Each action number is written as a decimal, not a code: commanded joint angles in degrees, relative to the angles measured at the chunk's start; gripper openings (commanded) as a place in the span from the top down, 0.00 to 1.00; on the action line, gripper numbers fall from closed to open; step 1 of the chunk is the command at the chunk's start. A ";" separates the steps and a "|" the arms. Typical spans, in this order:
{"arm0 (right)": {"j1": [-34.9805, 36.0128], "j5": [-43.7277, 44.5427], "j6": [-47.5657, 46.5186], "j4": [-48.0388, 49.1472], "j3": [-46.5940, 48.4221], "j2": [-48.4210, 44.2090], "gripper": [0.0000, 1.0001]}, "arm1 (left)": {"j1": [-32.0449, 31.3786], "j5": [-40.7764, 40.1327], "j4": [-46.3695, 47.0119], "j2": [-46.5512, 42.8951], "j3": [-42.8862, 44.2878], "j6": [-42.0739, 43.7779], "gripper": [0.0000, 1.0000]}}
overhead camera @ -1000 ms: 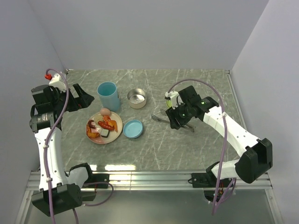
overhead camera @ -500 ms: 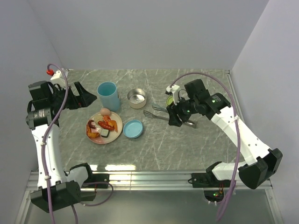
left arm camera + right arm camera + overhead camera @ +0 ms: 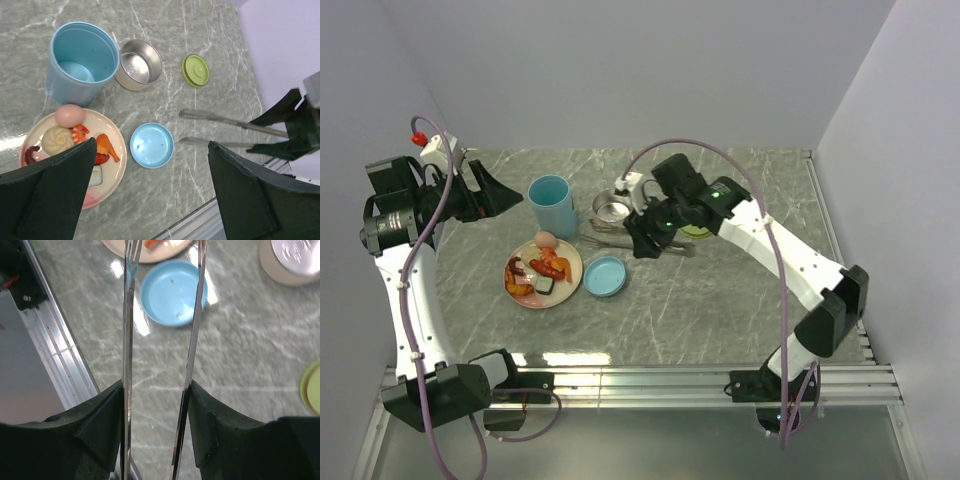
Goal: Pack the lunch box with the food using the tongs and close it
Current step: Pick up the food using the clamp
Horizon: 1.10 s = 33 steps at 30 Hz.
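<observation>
The food (image 3: 548,266) lies on a pink-and-cream plate (image 3: 575,262): orange-red shrimp bits (image 3: 80,133), a pale egg (image 3: 69,115) and a black-and-white piece (image 3: 96,175). My right gripper (image 3: 645,232) is shut on the silver tongs (image 3: 605,235). Each finger presses one tong arm (image 3: 128,340), and the arms stand apart. The tong tips hover between the steel bowl (image 3: 613,210) and the blue lid (image 3: 605,276), just right of the plate. The lunch box parts are a tall blue tub (image 3: 550,204), that bowl, the blue lid and a green lid (image 3: 698,230). My left gripper (image 3: 500,195) hangs open, raised left of the tub.
A metal rail (image 3: 640,375) runs along the table's near edge, and grey walls close in the back and both sides. The right arm's links arch over the right half of the table.
My right arm has swung left with the tongs, from right of centre to beside the plate, still partly covering the green lid. The left gripper has risen a little.
</observation>
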 commanded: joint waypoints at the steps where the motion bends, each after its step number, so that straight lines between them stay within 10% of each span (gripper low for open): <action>1: 3.28 1.44 0.07 2.87 5.80 3.85 0.44 | 2.27 2.93 -0.21 1.23 2.39 -0.03 0.01; 33: 10.93 10.49 4.73 13.42 23.47 30.23 0.50 | 7.63 1.96 -1.88 4.75 0.72 4.36 0.01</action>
